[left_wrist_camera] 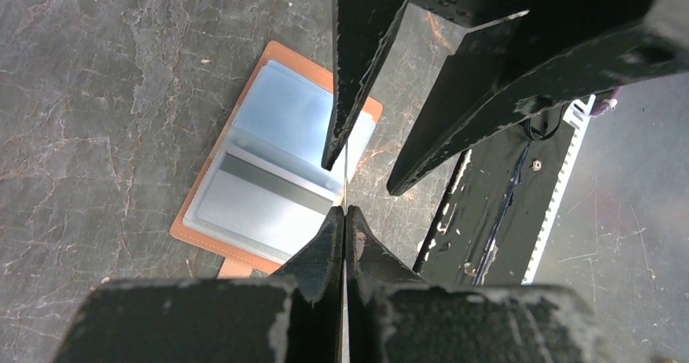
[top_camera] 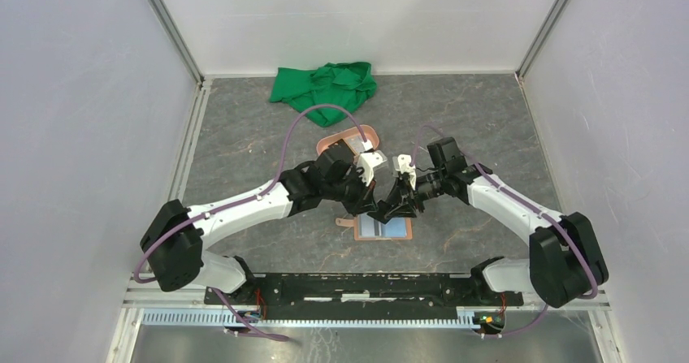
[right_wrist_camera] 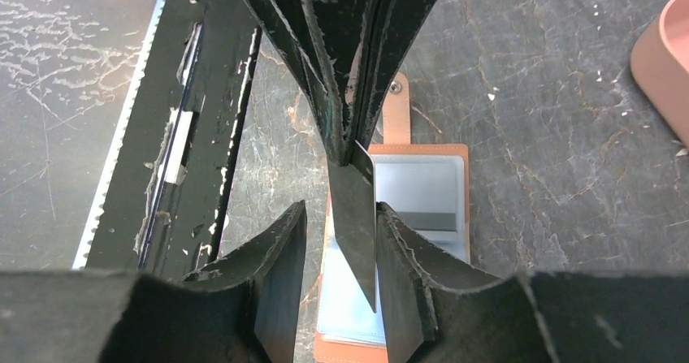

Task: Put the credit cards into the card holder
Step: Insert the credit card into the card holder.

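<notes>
A: Two grippers meet low over the table [top_camera: 244,136], I see. What has the left gripper [left_wrist_camera: 344,217] got?

B: It is pinched tight on a dark card [right_wrist_camera: 355,217], held on edge. From its own wrist view the card is only a thin line running out from the pressed fingertips.

A: And the right gripper [right_wrist_camera: 341,209]?

B: Its fingers stand partly apart, one on each side of that same card. A gap shows between the card and one finger. On the other side I cannot tell whether finger and card touch.

A: Where is the card holder [right_wrist_camera: 431,148]?

B: Flat on the table, opened out, right beneath both grippers. Its tan cover frames clear pockets, and a short tab sticks out from one edge. A pale card [right_wrist_camera: 414,188] with a dark stripe sits behind one pocket.

A: Is the dark card in the holder?

B: It hangs over it. I cannot tell whether its lower corner reaches the pockets.

A: Anything else?

B: A salmon-pink tray [top_camera: 333,141] just beyond the grippers, and a crumpled green cloth [top_camera: 325,87] near the back wall.
</notes>
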{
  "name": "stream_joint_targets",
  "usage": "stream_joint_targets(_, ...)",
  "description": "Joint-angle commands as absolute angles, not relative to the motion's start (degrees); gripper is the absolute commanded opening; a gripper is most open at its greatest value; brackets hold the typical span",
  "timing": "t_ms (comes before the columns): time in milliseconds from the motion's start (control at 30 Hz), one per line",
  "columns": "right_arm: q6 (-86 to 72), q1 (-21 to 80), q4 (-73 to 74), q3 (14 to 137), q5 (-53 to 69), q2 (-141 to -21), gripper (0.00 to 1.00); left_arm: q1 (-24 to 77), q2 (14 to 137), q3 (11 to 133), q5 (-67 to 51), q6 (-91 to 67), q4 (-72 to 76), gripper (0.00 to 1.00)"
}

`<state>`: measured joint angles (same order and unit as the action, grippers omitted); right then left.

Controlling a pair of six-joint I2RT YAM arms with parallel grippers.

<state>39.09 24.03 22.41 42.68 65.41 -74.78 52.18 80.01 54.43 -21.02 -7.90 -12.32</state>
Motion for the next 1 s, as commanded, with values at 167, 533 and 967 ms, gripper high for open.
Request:
stream_joint_targets(167,43.7,25.0,26.3,46.0,65.8,-76.6,0.11,52.6,78.5,54.2,-21.6,-3.4,-8.1,0.02)
stream_joint_targets(533,56.0,25.6,36.2,50.0,59.3,-74.3,0.00,52.4,66.7,44.7,-16.9,-14.0,6.9,0.70)
stream_joint_targets(967,111.6,25.6,60.1,62.6,54.4,-60.7,0.00,43.6,58.0,17.4,-22.7,-71.8,50.2,0.99)
